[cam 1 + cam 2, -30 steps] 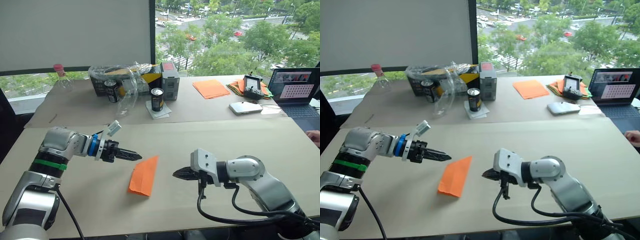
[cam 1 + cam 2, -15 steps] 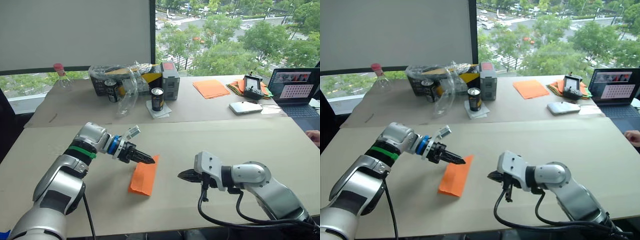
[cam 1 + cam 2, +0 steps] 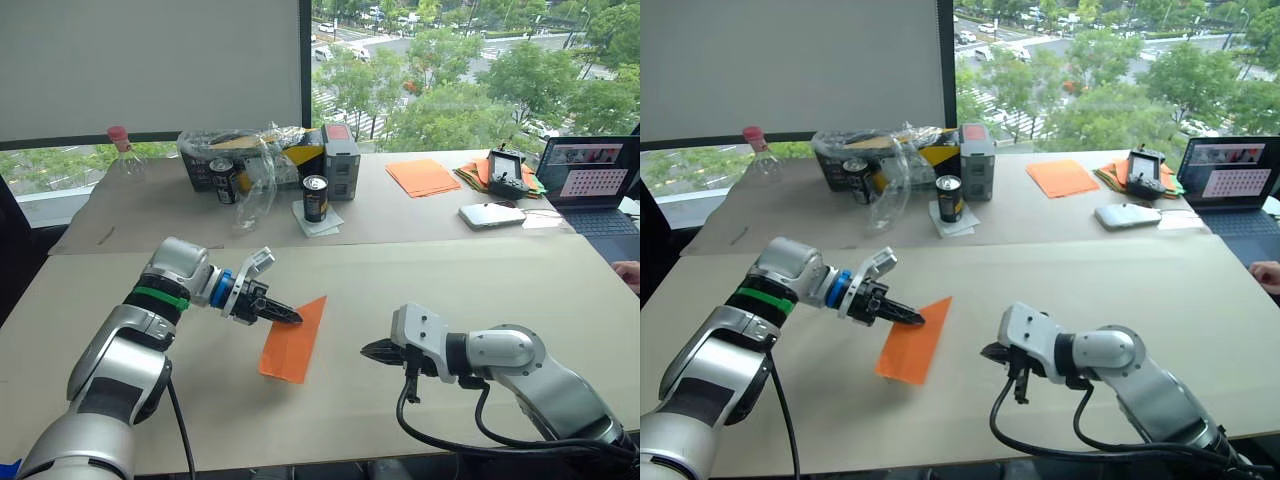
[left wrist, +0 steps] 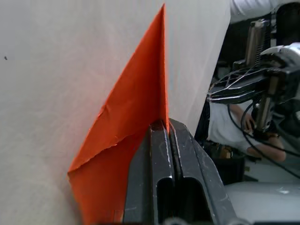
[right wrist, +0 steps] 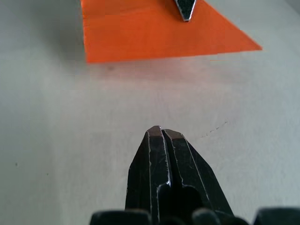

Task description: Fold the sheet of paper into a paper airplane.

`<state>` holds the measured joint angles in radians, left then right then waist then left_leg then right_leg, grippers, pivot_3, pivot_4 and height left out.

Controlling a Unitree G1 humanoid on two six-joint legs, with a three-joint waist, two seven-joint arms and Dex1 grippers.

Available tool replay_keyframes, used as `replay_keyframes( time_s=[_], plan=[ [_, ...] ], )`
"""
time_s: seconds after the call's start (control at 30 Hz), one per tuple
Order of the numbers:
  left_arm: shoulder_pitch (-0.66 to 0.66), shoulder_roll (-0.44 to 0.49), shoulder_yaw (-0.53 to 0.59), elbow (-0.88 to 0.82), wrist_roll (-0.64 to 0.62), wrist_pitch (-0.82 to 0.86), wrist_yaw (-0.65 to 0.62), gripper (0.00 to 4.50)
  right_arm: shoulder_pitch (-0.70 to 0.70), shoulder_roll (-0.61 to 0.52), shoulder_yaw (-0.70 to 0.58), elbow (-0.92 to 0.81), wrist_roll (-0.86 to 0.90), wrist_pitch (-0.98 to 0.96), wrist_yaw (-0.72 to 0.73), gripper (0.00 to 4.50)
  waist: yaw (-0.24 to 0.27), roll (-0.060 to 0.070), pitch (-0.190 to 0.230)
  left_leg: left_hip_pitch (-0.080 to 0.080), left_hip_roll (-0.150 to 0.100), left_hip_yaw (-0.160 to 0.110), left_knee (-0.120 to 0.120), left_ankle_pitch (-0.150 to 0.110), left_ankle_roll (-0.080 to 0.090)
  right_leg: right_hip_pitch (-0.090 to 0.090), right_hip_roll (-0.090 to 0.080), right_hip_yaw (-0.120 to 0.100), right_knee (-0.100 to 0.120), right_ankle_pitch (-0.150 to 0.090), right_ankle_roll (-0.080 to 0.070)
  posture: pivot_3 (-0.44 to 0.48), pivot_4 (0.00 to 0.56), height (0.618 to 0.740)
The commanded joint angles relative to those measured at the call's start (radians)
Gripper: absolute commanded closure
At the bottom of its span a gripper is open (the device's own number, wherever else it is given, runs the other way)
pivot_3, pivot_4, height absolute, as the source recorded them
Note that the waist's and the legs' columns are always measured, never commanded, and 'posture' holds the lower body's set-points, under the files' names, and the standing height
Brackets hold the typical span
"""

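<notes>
At the far left of the back table (image 3: 420,225) stands a clear bottle (image 3: 121,152) with a pink cap. Next along are a dark basket (image 3: 205,160) with crumpled clear plastic (image 3: 262,170) over it, a black can (image 3: 221,180) in front of the basket, a yellow box (image 3: 305,152) and a grey box (image 3: 341,160) with a red top. A second can (image 3: 315,198) stands on a white napkin (image 3: 317,221) just in front of the grey box.

On the near table (image 3: 120,300), the left gripper (image 3: 293,319) reaches in from the left with its two fingers pressed flat together. Their tips hold the left part of the paper (image 3: 293,342). In the left wrist view the closed fingers (image 4: 161,154) meet the sheet where a crease runs up to its point.

The paper is held up over the middle of the near table, folded into a long wedge with its sharp tip toward the back table and its blunt end toward the robot.

To the right of it, apart from it, the right gripper (image 3: 367,350) hovers low over the table, fingers closed together and holding nothing, tips aimed at the paper.

Farther right on the back table lie a stack of orange sheets (image 3: 422,177), a mixed orange and green pile (image 3: 480,172) with a black device (image 3: 505,175) on it, a white pad (image 3: 491,215) and an open laptop (image 3: 590,185). A person's hand (image 3: 628,272) shows at the right edge.
</notes>
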<state>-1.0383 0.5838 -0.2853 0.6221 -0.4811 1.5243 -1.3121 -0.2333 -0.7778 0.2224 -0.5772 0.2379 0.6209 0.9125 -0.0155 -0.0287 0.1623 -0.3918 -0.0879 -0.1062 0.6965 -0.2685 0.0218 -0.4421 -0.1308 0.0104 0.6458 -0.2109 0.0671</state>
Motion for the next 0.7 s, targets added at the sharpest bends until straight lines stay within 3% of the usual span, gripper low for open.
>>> replay_keyframes(
  time_s=[0.03,0.13,0.27,0.37,0.47,0.57,0.7],
  plan=[
    [-0.058,-0.023,0.184,0.063,-0.070,0.088,0.166,4.46,-0.023,-0.034,-0.032,0.003,0.006,-0.030,0.027,4.50,0.001,0.000,0.000,0.000,0.000,0.000,0.000,0.000,0.000,0.000,0.000,0.000,0.000,0.000,0.000,0.000,0.150,0.695],
    [-0.077,-0.071,0.373,0.167,-0.105,0.090,0.397,4.46,-0.046,-0.054,-0.047,0.035,0.004,-0.048,0.040,4.50,0.002,0.000,0.000,0.000,0.000,0.000,0.001,0.000,0.000,0.001,0.000,0.000,0.000,0.000,0.000,0.000,0.150,0.695],
    [-0.045,-0.157,0.626,0.165,-0.195,0.090,0.691,4.46,-0.071,-0.057,-0.051,0.059,0.006,-0.055,0.047,4.50,0.004,0.000,0.000,0.001,0.000,0.000,0.001,0.001,-0.002,0.000,-0.001,0.000,0.001,0.000,0.000,0.000,0.150,0.695],
    [0.062,-0.323,0.824,-0.016,-0.316,0.090,1.031,4.46,-0.084,-0.060,-0.053,0.069,0.010,-0.052,0.054,4.50,0.006,0.000,0.000,0.000,0.000,0.000,0.001,0.003,-0.007,0.000,-0.003,0.001,0.002,0.000,0.000,0.000,0.150,0.695],
    [0.145,-0.594,1.096,-0.282,-0.383,0.090,1.417,4.46,-0.093,-0.064,-0.061,0.077,0.001,-0.048,0.046,4.50,0.018,-0.001,0.001,-0.001,-0.001,0.000,0.003,0.003,-0.008,0.000,-0.005,0.001,0.001,0.001,0.000,0.000,0.150,0.695],
    [0.181,-0.779,1.224,-0.470,-0.465,0.090,1.684,4.46,-0.096,-0.065,-0.061,0.081,-0.003,-0.047,0.041,4.50,0.022,-0.006,0.003,-0.007,-0.002,0.000,0.009,0.002,-0.008,-0.004,-0.006,0.001,0.001,0.002,0.002,0.000,0.150,0.695],
    [0.196,-0.892,1.311,-0.551,-0.579,0.090,1.919,4.46,-0.102,-0.059,-0.053,0.083,-0.010,-0.044,0.029,4.50,0.024,-0.006,0.003,-0.012,0.000,0.003,0.010,0.004,-0.012,-0.013,-0.003,0.003,0.006,0.005,0.000,0.000,0.150,0.695]
  ],
)
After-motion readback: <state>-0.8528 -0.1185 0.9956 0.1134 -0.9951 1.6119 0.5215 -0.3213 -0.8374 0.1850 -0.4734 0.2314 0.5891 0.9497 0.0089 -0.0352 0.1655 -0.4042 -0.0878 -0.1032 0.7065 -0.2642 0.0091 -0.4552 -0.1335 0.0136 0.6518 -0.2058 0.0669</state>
